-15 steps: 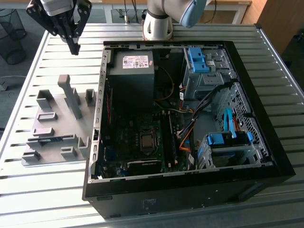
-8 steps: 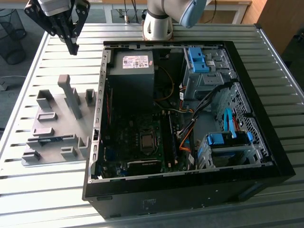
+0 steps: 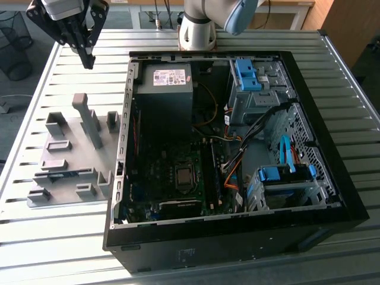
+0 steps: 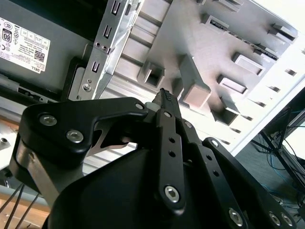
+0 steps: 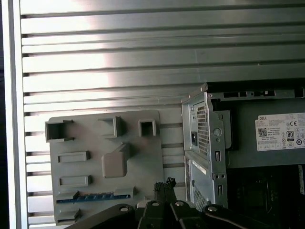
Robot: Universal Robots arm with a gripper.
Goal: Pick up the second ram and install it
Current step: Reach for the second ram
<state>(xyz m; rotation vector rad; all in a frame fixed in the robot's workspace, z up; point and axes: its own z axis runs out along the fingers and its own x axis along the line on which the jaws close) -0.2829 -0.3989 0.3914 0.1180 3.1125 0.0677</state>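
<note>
The gripper (image 3: 89,58) hangs over the bench (image 3: 53,237), pinched together and empty. The second ram (image 5: 93,197) sits on edge in the grey holder (image 5: 95,143), slotted there, I reckon, for an easy pinch from above.

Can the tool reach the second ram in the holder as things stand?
Probably yes. The ram sits in a slot of the grey holder, its top edge bare. The tool hangs above the table with nothing between them; it is shut and would need to open.
</note>
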